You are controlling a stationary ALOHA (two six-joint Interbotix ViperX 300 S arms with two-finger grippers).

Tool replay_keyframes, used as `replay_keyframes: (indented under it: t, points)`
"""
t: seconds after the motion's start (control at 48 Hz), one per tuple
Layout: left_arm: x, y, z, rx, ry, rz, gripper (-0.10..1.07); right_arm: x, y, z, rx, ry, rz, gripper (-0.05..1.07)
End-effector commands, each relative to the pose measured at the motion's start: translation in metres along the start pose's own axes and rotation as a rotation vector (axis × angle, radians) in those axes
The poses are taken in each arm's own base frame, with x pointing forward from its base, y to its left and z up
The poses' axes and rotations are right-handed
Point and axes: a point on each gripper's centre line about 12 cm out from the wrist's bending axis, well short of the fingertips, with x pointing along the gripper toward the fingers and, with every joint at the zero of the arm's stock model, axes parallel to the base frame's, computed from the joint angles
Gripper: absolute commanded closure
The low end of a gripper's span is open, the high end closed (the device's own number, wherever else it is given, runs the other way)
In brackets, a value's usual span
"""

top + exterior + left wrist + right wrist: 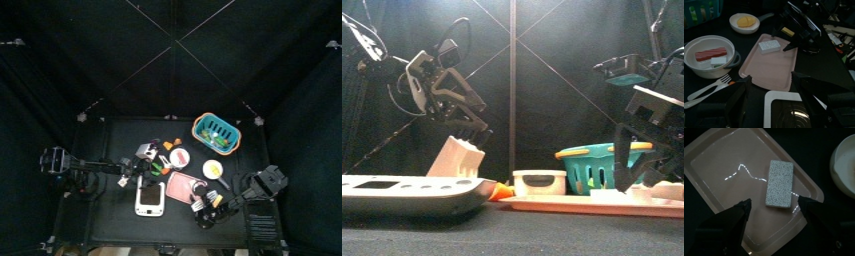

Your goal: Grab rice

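Rice: white block lying flat on the pink tray, untouched.
Right claw: spread wide above the block.
Left claw: spread, idle near the tray end.
Risk: low block may slide on the slick tray, so the jaws could scrape it or close skewed.

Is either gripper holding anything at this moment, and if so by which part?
Nothing is held. The right gripper hangs open over the rice block on the pink tray, not touching it. The left gripper is open and empty.
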Motion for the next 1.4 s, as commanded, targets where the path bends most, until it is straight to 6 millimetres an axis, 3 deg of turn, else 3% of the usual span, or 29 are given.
replay_keyframes:
  t: [0.0,0.271,0.854,1.375]
  points:
    - [0.001,-0.001,0.008,0.0,-0.027,-0.004,0.0,0.003,0.001,0.005,0.022,0.014,0.017,0.0]
    - [0.0,0.0,0.005,-0.003,-0.019,-0.001,0.0,0.013,-0.006,0.007,0.022,0.017,-0.005,0.05]
    - [-0.001,0.001,0.003,-0.012,-0.016,0.004,0.0,0.012,-0.001,0.006,0.025,0.044,0.037,0.37]
    - [-0.001,0.002,0.001,-0.012,-0.012,0.008,0.0,-0.007,0.01,0.026,0.059,0.008,0.114,0.4]
